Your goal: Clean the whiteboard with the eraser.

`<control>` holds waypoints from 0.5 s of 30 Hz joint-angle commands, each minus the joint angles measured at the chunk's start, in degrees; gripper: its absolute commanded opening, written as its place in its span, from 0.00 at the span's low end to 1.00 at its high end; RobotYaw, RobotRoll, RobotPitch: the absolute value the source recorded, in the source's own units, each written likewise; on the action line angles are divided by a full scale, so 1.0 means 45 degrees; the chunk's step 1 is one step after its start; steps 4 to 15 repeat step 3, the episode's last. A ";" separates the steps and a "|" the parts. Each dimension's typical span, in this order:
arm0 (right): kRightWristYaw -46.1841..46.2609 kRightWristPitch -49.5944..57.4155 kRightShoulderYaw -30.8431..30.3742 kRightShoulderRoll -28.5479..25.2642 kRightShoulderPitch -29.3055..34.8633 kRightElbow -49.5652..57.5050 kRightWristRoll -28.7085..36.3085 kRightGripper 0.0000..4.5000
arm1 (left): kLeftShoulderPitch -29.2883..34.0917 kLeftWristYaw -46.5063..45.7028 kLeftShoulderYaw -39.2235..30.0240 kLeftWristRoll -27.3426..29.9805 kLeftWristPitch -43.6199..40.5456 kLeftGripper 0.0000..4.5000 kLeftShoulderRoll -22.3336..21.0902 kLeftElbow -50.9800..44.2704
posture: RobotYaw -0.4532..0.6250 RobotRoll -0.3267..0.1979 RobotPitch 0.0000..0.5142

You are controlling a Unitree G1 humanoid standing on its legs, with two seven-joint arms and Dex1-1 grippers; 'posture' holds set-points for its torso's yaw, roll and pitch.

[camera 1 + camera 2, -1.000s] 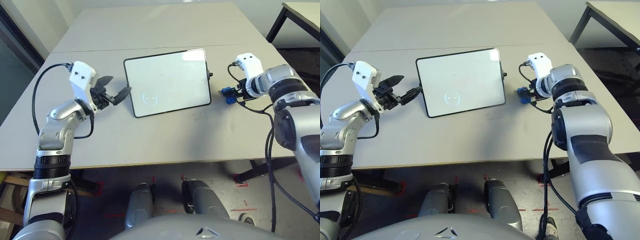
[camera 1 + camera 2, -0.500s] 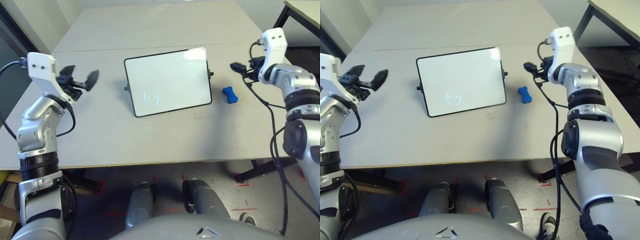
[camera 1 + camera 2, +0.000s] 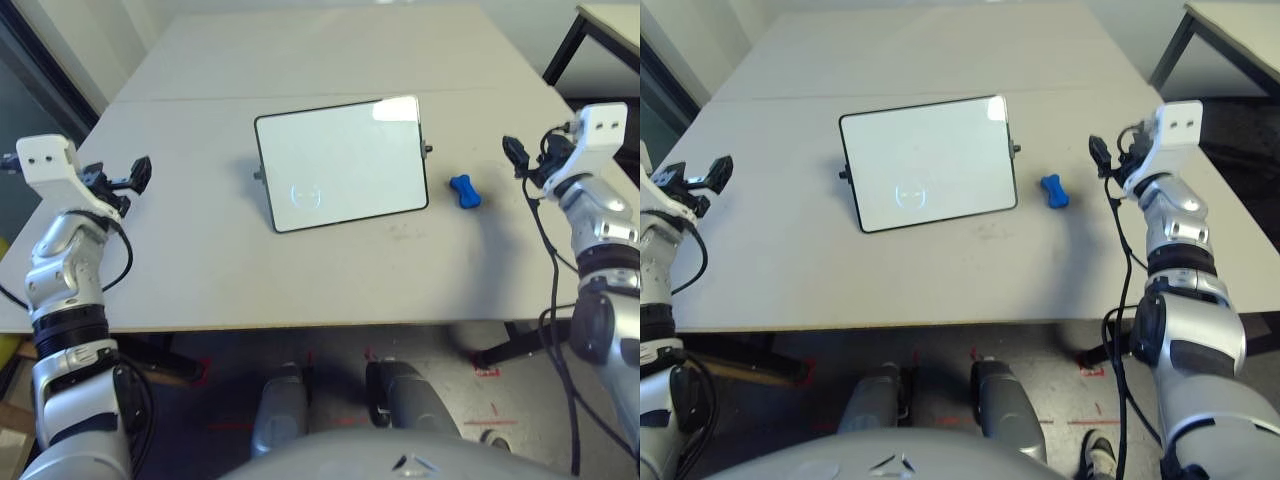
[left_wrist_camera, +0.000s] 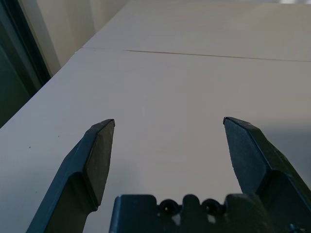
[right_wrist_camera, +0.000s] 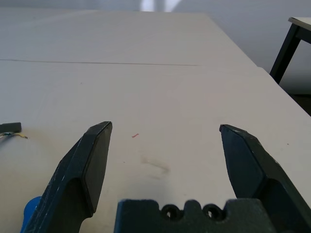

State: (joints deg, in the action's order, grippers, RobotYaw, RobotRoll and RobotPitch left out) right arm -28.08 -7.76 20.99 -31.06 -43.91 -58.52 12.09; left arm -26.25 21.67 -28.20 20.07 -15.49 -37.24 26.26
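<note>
End effectors sit at opposite edges of the pale grey tabletop (image 3: 330, 270), both spread wide and empty. At about nine o'clock, the left end effector (image 3: 118, 181) is raised on a bent silver forearm, its black fingers (image 4: 95, 155) far apart over bare surface. At about three o'clock, the right end effector (image 3: 528, 160) is lifted on its upright forearm, fingers (image 5: 90, 162) equally wide. Between them, near the middle, lies the small rectangular white board with a thin black frame (image 3: 342, 163), carrying a faint bluish mark. Just beside its three o'clock edge, apart from it, rests the small bright blue bone-shaped eraser (image 3: 464, 191), near the right end effector but untouched.
</note>
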 commanded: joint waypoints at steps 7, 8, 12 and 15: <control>0.0073 -0.0271 0.0096 -0.0086 0.0221 0.0161 0.0224 1.00 | -0.0379 0.0187 0.0070 -0.0106 0.0475 1.00 -0.0312 0.0907 | 0.40 0.62 0.14; 0.0073 -0.0271 0.0096 -0.0086 0.0221 0.0161 0.0224 1.00 | -0.0379 0.0187 0.0070 -0.0106 0.0475 1.00 -0.0312 0.0907 | 0.40 0.62 0.14; 0.0073 -0.0271 0.0096 -0.0086 0.0221 0.0161 0.0224 1.00 | -0.0379 0.0187 0.0070 -0.0106 0.0475 1.00 -0.0312 0.0907 | 0.40 0.62 0.14; 0.0073 -0.0271 0.0096 -0.0086 0.0221 0.0161 0.0224 1.00 | -0.0379 0.0187 0.0070 -0.0106 0.0475 1.00 -0.0312 0.0907 | 0.40 0.62 0.14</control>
